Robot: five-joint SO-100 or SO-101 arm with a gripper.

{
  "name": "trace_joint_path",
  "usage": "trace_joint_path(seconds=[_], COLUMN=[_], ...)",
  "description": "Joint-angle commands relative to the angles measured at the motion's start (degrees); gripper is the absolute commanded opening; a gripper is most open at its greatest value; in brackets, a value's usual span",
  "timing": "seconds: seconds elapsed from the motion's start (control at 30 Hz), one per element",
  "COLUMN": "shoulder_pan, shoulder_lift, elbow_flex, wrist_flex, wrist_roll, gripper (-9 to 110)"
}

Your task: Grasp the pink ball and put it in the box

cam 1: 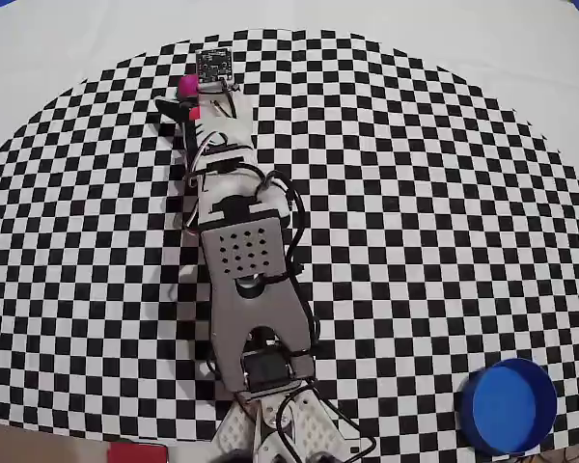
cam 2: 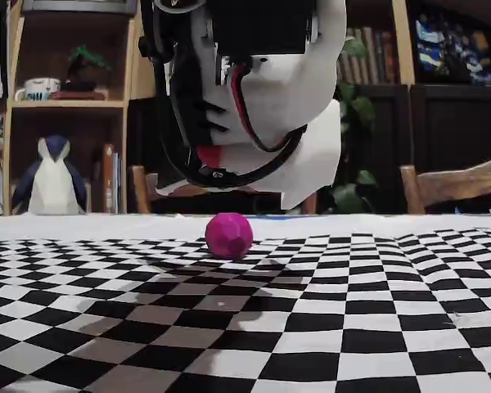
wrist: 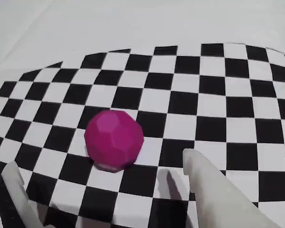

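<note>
The pink ball (wrist: 115,140) rests on the checkered cloth near its far edge; it also shows in the overhead view (cam 1: 187,87) and the fixed view (cam 2: 228,235). My gripper (wrist: 102,161) is open and empty. Its two white fingers (wrist: 206,178) stand wide apart on either side, with the ball just beyond the fingertips and touching neither. In the fixed view the gripper (cam 2: 225,195) hangs a little above the ball. In the overhead view the gripper (cam 1: 198,98) sits right beside the ball. The blue box (cam 1: 510,405) stands far off at the bottom right of the overhead view.
The arm (cam 1: 246,251) stretches from its base at the bottom edge up across the checkered cloth (cam 1: 415,193). Plain white tabletop (cam 1: 444,29) lies beyond the cloth. Shelves, a toy penguin (cam 2: 51,178) and chairs stand behind the table.
</note>
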Motion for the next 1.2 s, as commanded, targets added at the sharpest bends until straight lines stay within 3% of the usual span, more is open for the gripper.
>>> trace_joint_path(seconds=[0.0,1.17], shoulder_pan=[-0.8,-1.1], shoulder_lift=[0.1,-4.1], elbow_flex=[-3.3,-16.1], wrist_flex=[-0.8,11.3], wrist_roll=[0.4,-0.3], gripper=[43,43])
